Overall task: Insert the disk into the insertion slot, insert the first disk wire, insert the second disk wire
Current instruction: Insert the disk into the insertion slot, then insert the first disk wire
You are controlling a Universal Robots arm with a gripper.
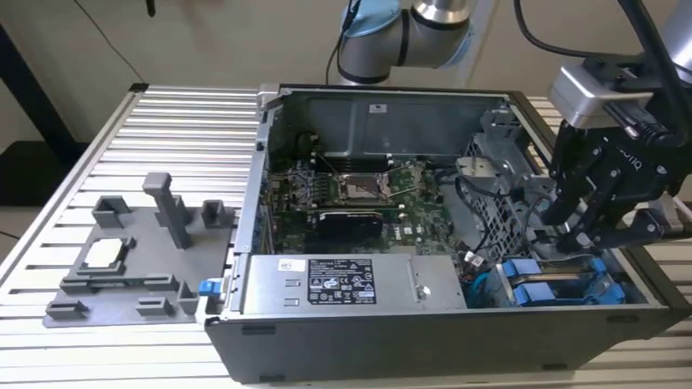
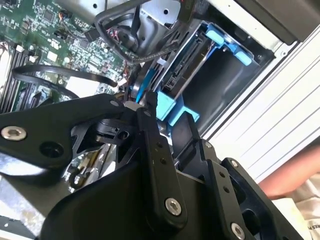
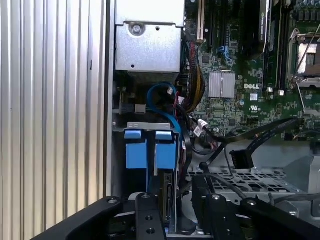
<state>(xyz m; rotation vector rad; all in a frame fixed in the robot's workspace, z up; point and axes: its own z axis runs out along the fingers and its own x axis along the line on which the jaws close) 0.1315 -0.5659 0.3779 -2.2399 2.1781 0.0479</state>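
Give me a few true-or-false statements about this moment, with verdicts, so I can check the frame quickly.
1. The computer case is open, with its motherboard showing. True.
2. The gripper hangs above the grey fixture. False: it is inside the case by the blue carrier ends, on the exterior view's right.
3. The two blue carrier ends sit side by side. True.
4. The case stands on a wooden table. False: the table is ribbed metal.

gripper | just above blue carriers | inside open computer case
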